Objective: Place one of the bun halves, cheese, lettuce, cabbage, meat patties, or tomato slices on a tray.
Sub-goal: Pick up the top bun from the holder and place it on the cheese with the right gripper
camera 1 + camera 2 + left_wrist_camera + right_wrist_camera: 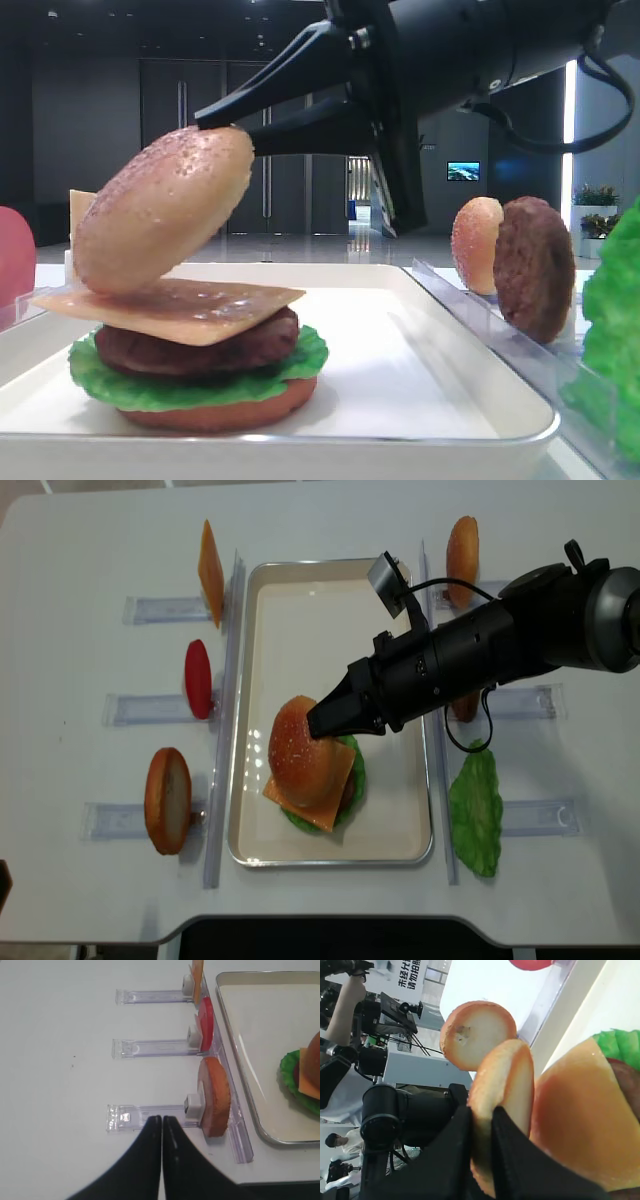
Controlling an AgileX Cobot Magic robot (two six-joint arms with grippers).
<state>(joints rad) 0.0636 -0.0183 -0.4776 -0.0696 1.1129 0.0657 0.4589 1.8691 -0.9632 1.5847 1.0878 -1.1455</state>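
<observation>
Top bun [163,208] in R gripper [232,120], tilted.

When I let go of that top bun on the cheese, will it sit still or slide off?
The top bun is tilted, with its low edge on the cheese slice, so it will probably drop flat or skid sideways. The cheese overhangs the patty unsupported and may tip under the weight. The bun looks rigid and glossy where the right gripper jaws pinch its rim, so it is likely slippery.

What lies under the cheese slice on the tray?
Under the cheese slice sit a meat patty, lettuce and the flat bottom bun on the tray. The patty's top face is covered.
</observation>
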